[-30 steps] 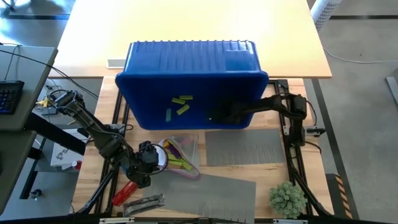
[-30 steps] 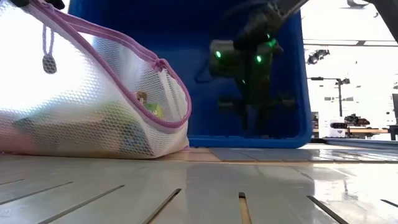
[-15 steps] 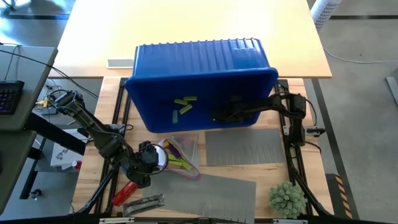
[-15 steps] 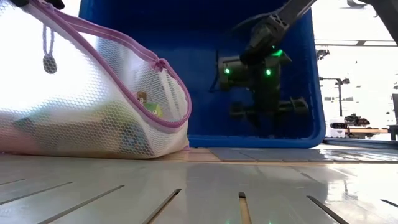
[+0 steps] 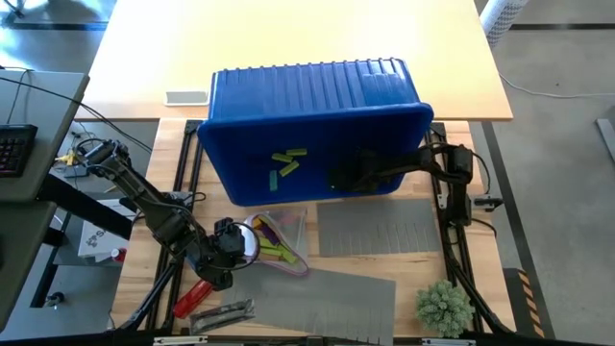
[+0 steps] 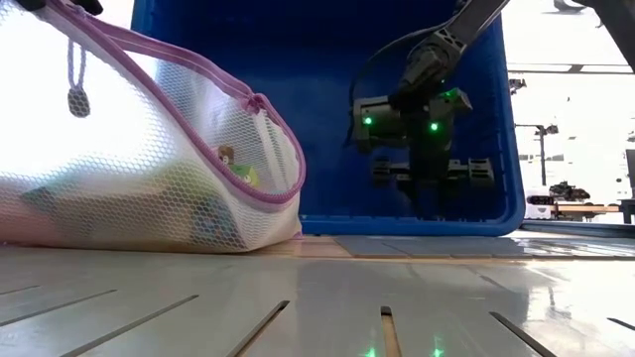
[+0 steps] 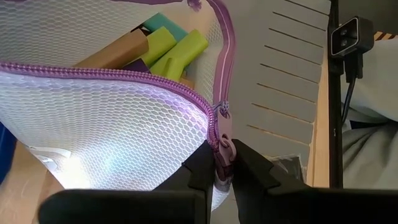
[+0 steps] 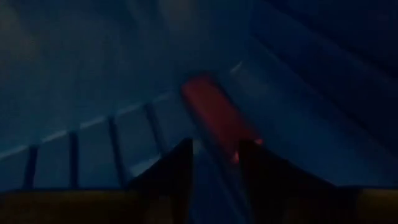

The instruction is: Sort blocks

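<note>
Blocks (image 5: 285, 161) split in two lots: a few lime and teal bars and a red one loose on the inner wall of the blue bin (image 5: 307, 96), tipped up on its side with the mouth toward the arms; the rest packed in the mesh bag (image 7: 112, 118) on the table just in front of the bin. In the bag, lime, teal and tan bars (image 7: 168, 53) heaped together, long axes pointing toward the open zipper edge. Left gripper (image 7: 222, 165) clenched on the purple zipper pull (image 7: 222, 148) at the bag's corner, holding the mouth up, the bars deeper in the bag beyond the jaws. Right gripper (image 5: 344, 180) inside the bin, fingers part open at the near end of a red bar. Other loose bars to that gripper's left, well up the bin wall, lying at slants across each other. Nearer to them: the right arm, though busy with the red bar. Likely hinge of the coming move: tilt of the bin mouth relative to the bag mouth.
</note>
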